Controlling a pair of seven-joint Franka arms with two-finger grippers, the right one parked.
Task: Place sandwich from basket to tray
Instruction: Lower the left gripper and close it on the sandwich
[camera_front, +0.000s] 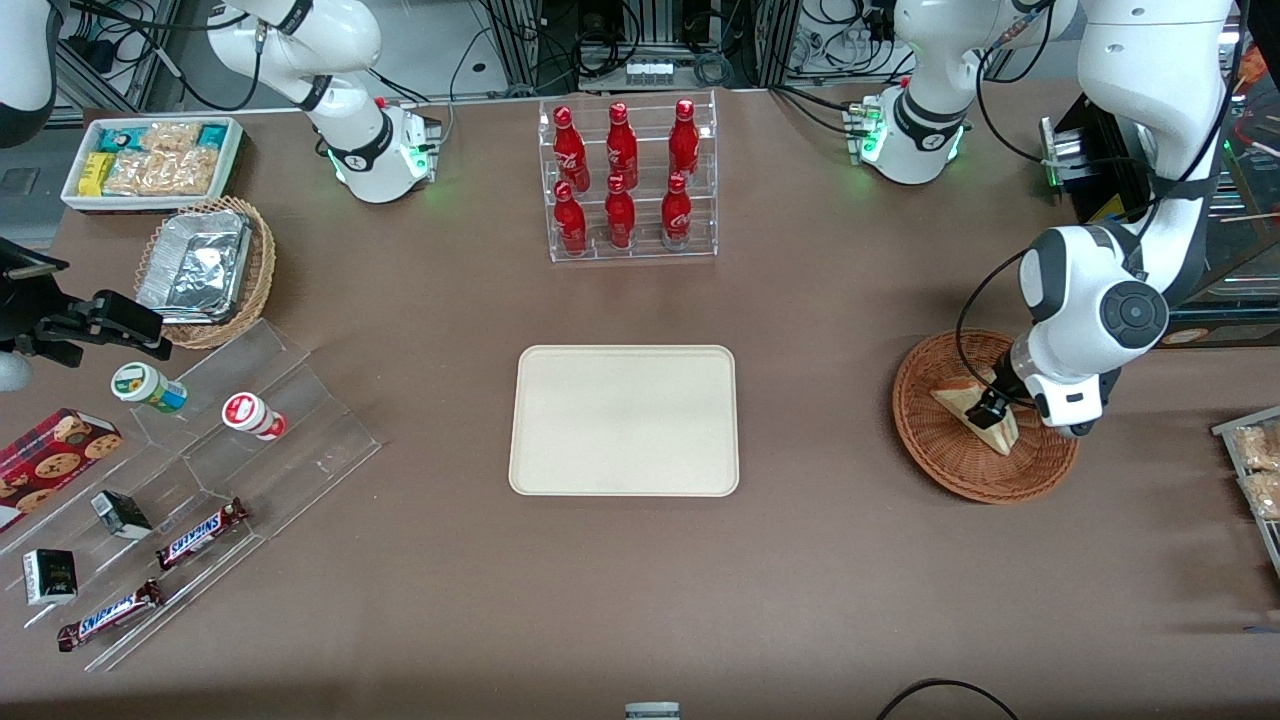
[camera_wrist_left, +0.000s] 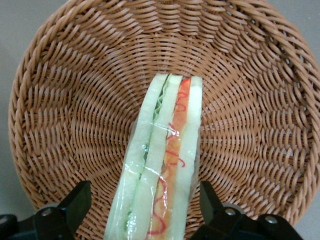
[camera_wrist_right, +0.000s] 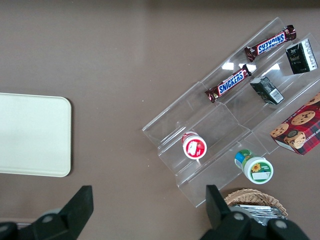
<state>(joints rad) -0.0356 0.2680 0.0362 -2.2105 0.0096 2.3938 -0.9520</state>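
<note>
I see the film-wrapped triangular white-bread sandwich (camera_wrist_left: 162, 165), red, orange, green layers showing, in the reddish-brown wicker basket (camera_wrist_left: 65, 100), gripper (camera_wrist_left: 145, 202) fingers apart astride it, untouching

Open jaws of gripper (camera_wrist_left: 142, 210) astride sandwich (camera_wrist_left: 162, 165) in basket (camera_wrist_left: 60, 100); bare tabletop (camera_front: 820, 400) toward tray (camera_front: 625, 420).

Brown table (camera_wrist_right: 125, 60). Part of cream tray (camera_wrist_right: 35, 135) in view, rounded corners, low rim, nothing on visible part. Clear stepped stand (camera_wrist_right: 220, 125) well apart from tray, toward parked arm's end. On stand: two Snickers bars (camera_wrist_right: 270, 43) (camera_wrist_right: 228, 85) end to end on one step; two small dark boxes (camera_wrist_right: 302, 56) (camera_wrist_right: 267, 90) on next step; red-lidded cup (camera_wrist_right: 194, 146) and green-lidded cup (camera_wrist_right: 255, 168) farther from front camera. Cookie box (camera_wrist_right: 300, 129) beside stand. Tan wicker basket (camera_wrist_right: 255, 202) with foil trays near green-lidded cup.
</note>
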